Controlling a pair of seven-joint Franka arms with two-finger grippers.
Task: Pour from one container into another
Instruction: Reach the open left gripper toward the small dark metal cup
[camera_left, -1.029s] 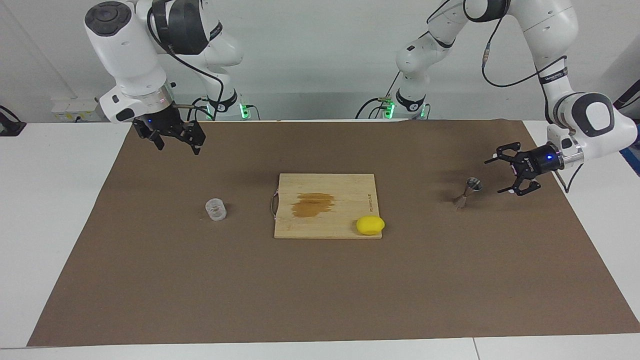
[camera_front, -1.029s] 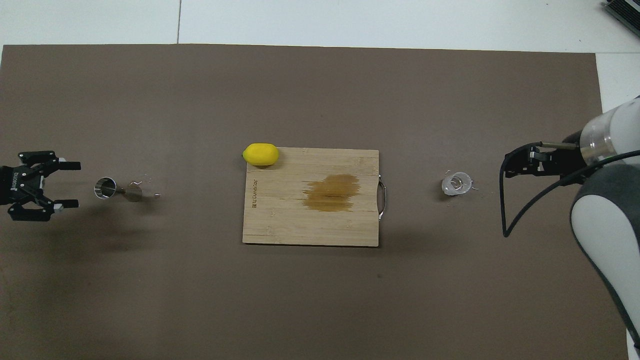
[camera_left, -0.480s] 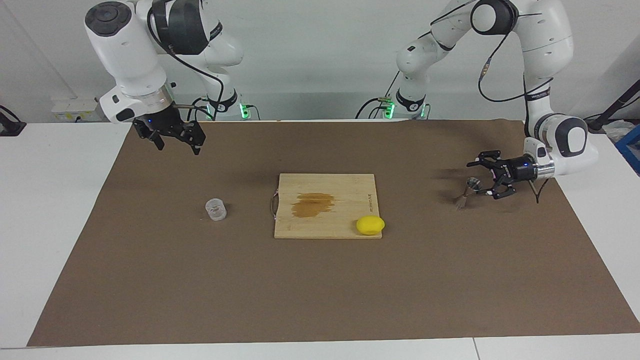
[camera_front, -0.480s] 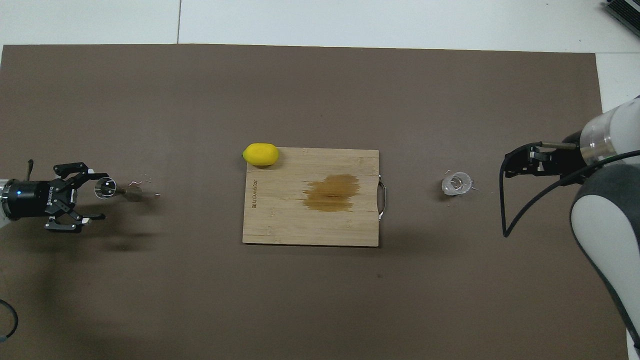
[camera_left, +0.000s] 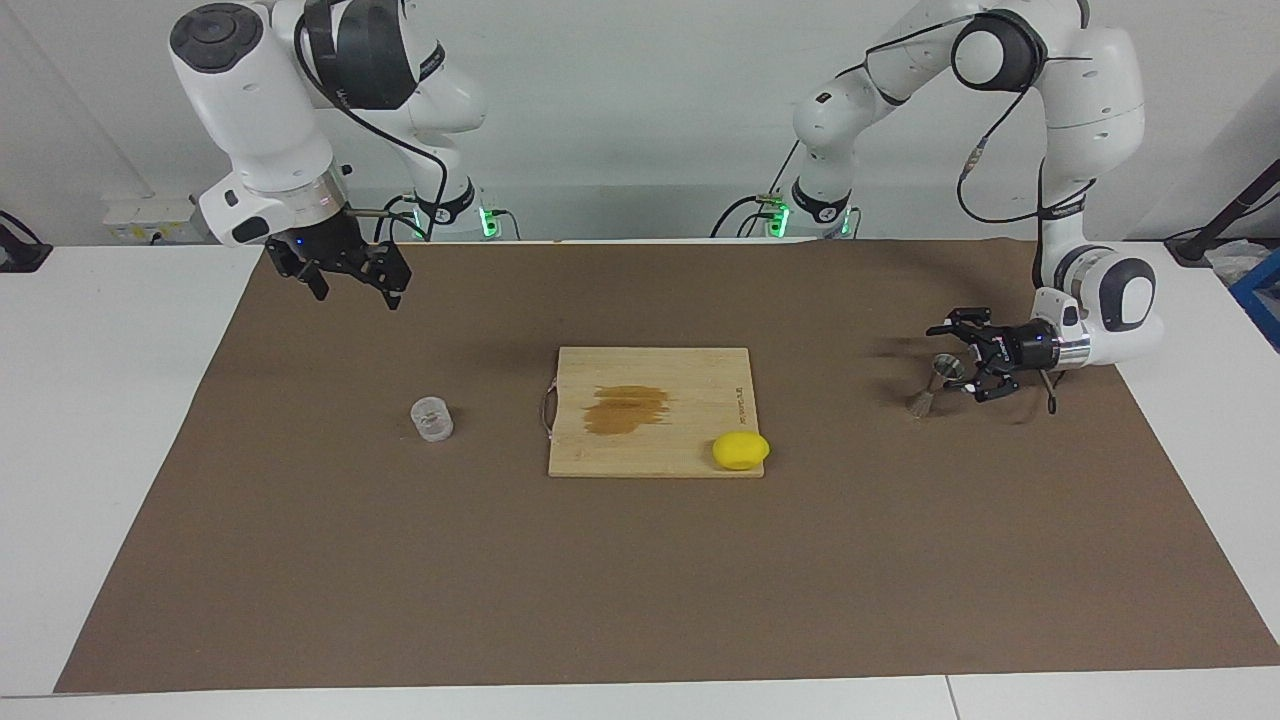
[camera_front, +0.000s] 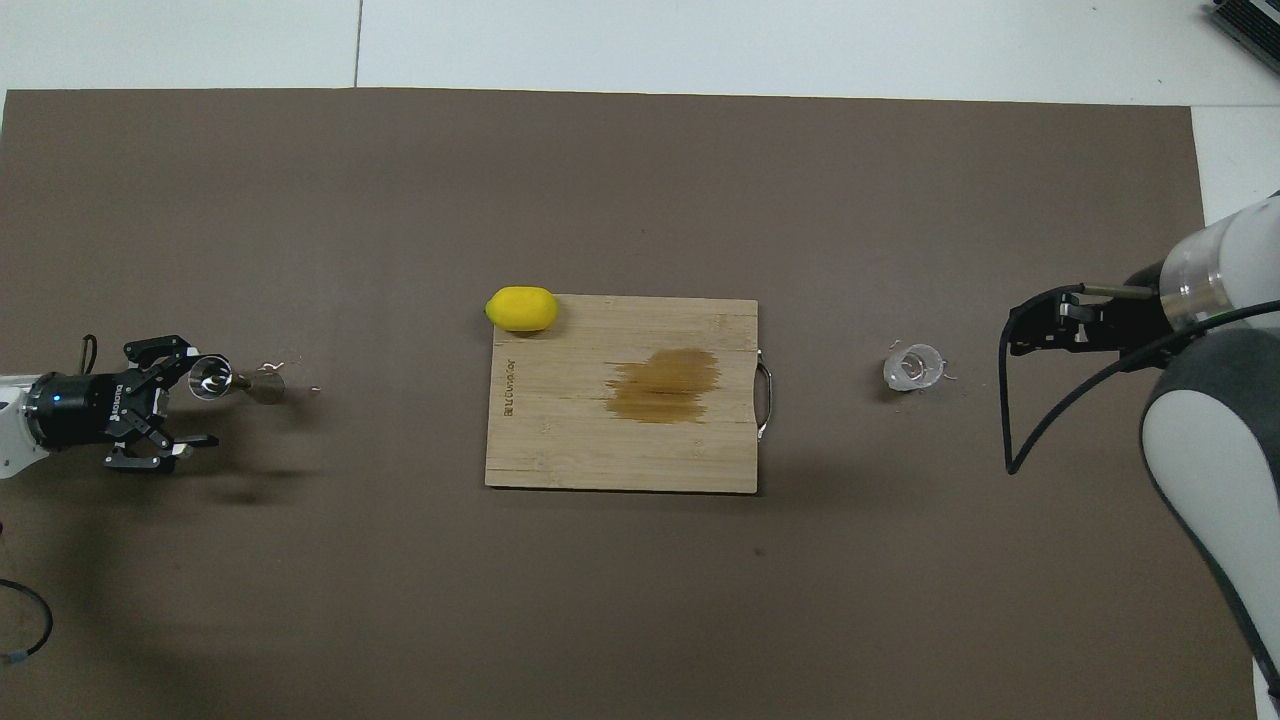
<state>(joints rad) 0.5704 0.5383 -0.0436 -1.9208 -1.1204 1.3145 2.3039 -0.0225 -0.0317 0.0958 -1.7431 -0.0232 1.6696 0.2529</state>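
The clear cup (camera_left: 432, 419) (camera_front: 912, 367) stands upright on the brown mat toward the right arm's end. The silvery hourglass jigger (camera_left: 935, 385) (camera_front: 222, 378) stands upright toward the left arm's end. My left gripper (camera_left: 957, 360) (camera_front: 193, 396) is low beside the jigger, lying level and open. Its fingers reach to either side of the jigger's upper cone; I cannot tell whether they touch it. My right gripper (camera_left: 347, 282) (camera_front: 1035, 327) hangs open and empty above the mat, apart from the cup, and waits.
A wooden cutting board (camera_left: 690, 375) (camera_front: 600, 450) with a brown stain lies in the middle of the mat. A yellow lemon (camera_left: 741, 450) (camera_front: 521, 308) rests at the board's corner farther from the robots, toward the left arm's end.
My left gripper has come down and moved in toward the jigger until its open fingers flank the upper cone. The right arm, cup and lemon have not moved.
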